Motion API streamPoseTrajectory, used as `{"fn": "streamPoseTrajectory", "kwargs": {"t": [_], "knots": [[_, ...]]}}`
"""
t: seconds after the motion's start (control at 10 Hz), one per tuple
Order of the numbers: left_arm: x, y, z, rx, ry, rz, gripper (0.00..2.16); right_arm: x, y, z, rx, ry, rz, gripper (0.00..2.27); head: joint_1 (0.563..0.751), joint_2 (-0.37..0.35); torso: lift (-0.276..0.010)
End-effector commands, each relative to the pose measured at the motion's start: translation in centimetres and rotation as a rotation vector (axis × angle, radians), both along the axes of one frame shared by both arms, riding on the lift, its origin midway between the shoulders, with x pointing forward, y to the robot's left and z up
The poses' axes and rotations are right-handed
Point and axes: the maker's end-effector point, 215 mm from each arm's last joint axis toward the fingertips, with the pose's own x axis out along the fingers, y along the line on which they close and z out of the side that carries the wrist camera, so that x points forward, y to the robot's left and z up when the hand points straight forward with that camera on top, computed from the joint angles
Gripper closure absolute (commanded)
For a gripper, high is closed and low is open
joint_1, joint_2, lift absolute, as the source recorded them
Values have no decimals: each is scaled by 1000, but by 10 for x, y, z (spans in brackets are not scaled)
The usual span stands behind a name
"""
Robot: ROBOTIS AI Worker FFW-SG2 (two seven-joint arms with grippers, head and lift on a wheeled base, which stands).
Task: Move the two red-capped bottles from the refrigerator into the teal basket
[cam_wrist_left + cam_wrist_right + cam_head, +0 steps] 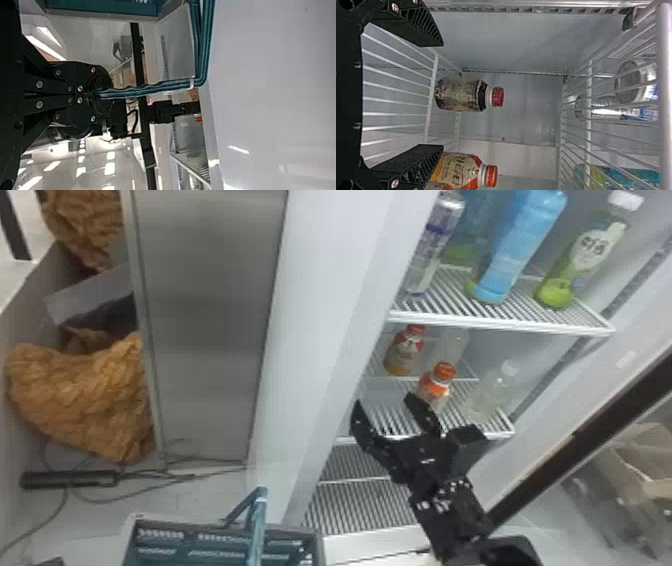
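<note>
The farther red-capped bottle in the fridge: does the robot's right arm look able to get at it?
Probably yes: the right gripper faces the farther bottle with open jaws, though the nearer bottle, close by one jaw, might get bumped.

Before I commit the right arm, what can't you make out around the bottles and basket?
- Base of the orange-labelled bottle: behind a finger of the right gripper in the head and right wrist views.
- Whether that finger touches it: head view, the finger covers the spot.
- Floor of the teal basket: cut off by the head view's bottom edge.
</note>
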Motion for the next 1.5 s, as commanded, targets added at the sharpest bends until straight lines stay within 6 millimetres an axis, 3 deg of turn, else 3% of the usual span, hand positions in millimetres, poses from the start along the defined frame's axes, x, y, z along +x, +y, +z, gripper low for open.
{"fn": "streamPoseTrajectory", "kwargs": {"t": [0.0, 0.9, 1.4], "knots": [[0, 0, 0, 2, -1, 0, 1161, 14, -4, -4, -6, 1, -7, 93, 695, -350, -224], [0, -6, 0, -5, -2, -16, 1159, 83, -15, -27, 22, 41, -20, 82, 695, -350, -224], [1, -8, -1, -8, 1, -19, 1159, 110, -9, -13, 24, 20, -19, 82, 695, -350, -224]]}}
